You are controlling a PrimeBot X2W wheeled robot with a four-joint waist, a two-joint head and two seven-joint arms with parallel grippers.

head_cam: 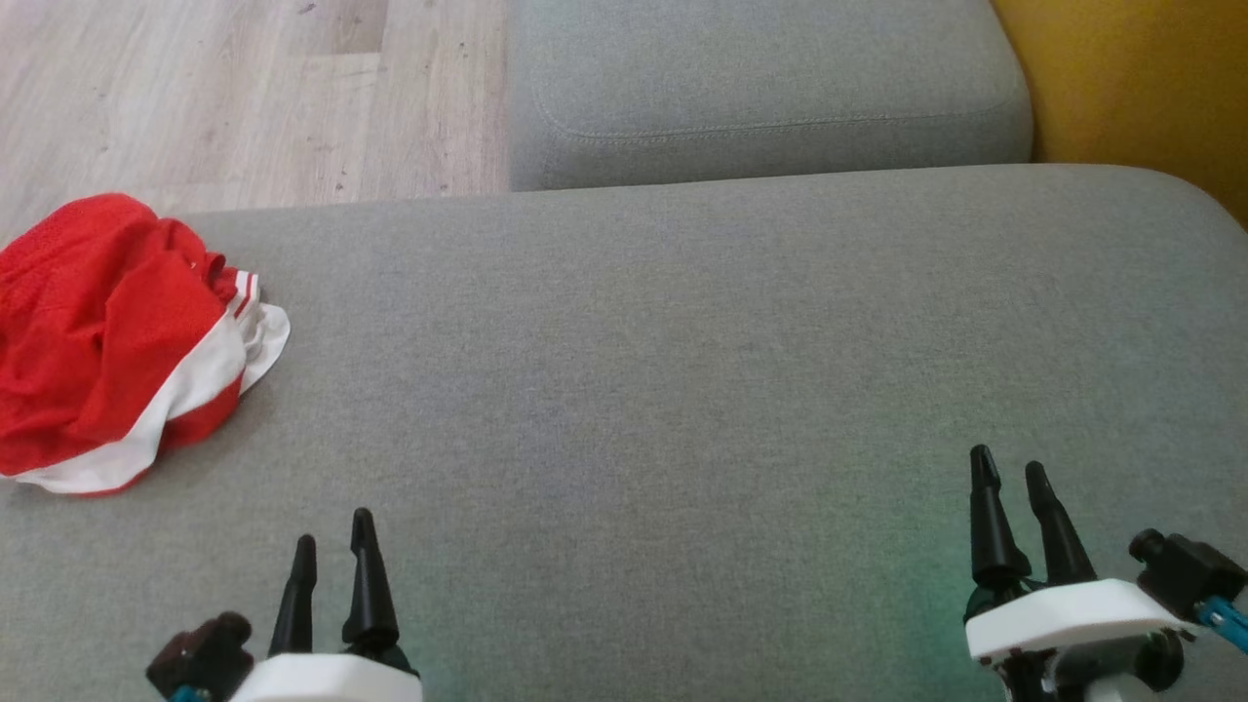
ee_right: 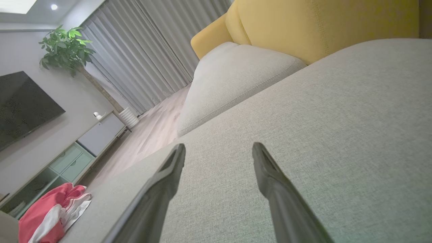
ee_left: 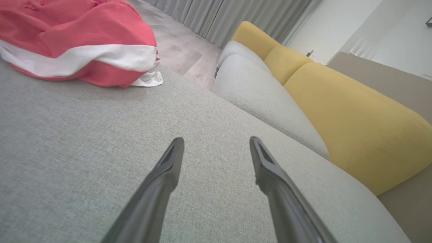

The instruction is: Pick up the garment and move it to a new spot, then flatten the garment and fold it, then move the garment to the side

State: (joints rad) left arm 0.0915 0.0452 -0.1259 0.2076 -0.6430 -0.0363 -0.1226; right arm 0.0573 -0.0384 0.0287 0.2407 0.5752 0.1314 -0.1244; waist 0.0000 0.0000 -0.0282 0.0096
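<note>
Hovering wide open and empty, the left gripper (head_cam: pixel 334 526) and right gripper (head_cam: pixel 1007 458) hang over the grey cushion (head_cam: pixel 634 341). The red garment (head_cam: pixel 107 322) lies crumpled at its left edge, probably light and limp; pinch a raised fold.

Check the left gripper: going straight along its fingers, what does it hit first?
Probably only the grey cushion itself: the left gripper, open, points across bare fabric toward the far edge. The red garment lies left of that line. Height above the fabric is unclear.

Black tapered fingers (head_cam: pixel 990 526), white housings (head_cam: pixel 1063 614), blue cable (head_cam: pixel 1224 616)
</note>
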